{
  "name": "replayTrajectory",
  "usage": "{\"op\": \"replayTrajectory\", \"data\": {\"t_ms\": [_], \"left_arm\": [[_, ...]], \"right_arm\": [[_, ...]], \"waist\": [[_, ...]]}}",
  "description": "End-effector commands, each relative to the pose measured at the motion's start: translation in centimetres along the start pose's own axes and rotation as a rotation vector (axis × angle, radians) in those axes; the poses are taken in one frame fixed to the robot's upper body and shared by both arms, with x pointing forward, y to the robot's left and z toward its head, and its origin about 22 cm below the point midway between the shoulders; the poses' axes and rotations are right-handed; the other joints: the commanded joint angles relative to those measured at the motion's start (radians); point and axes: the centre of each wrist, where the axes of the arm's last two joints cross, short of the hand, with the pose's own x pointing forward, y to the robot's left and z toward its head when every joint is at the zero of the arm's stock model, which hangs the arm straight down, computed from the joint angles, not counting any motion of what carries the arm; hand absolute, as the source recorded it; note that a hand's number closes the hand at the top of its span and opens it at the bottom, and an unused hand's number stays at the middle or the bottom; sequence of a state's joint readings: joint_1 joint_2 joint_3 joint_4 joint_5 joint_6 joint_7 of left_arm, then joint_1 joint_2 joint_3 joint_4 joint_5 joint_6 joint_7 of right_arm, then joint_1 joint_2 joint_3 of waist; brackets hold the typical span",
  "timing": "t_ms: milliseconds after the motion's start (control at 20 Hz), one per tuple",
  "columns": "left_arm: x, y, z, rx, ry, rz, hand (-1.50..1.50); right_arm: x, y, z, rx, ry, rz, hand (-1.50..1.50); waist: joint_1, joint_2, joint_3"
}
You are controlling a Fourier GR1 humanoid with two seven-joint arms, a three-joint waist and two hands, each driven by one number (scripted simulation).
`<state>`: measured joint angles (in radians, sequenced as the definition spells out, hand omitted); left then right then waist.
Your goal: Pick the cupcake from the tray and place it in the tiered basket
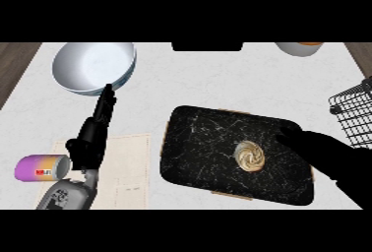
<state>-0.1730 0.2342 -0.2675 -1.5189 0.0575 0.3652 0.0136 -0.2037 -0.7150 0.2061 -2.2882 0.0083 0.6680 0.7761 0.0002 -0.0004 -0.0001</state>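
A black marbled tray [218, 157] lies on the pale desk [218, 78], a little right of the middle, turned slightly so its long side runs down toward the right. On it, right of its centre, sits the cupcake [250, 156], seen from above as a round cream swirl, standing free with bare tray all around it. The right hand [327, 155] comes in from the lower right and lies over the tray's right end; its dark fingers [291, 135] stretch toward the cupcake and end just beside it, up and to its right, without closing on it, so the hand is released and holds nothing. At the right edge of the view a black wire tiered basket [352, 115] shows in part, well apart from the cupcake and just beyond the right hand. The left hand [91, 140] is raised over the left part of the desk with its fingers straight, pointing up toward a large white bowl [94, 66] near the far left corner; it grasps nothing. Just left of the left wrist a purple and yellow can [42, 168] lies on its side. A pale cup [299, 48] is cut by the far edge at the upper right.
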Motion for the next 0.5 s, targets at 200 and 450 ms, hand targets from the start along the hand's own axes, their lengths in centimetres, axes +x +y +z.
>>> {"op": "replayTrajectory", "data": {"t_ms": [200, 450], "left_arm": [[-0.7, 0.7, 0.0, 0.021, -0.015, 0.0, 0.0], [-0.9, -0.5, 0.0, -0.01, 0.01, -0.005, 0.0]], "right_arm": [[-0.6, 2.1, -0.8, 0.001, 0.054, 0.094, -1.5], [-1.3, 1.5, -3.0, 0.014, -0.028, 0.183, -1.5]], "waist": [[-0.002, 0.0, 0.0], [0.004, 0.002, 0.001]]}}
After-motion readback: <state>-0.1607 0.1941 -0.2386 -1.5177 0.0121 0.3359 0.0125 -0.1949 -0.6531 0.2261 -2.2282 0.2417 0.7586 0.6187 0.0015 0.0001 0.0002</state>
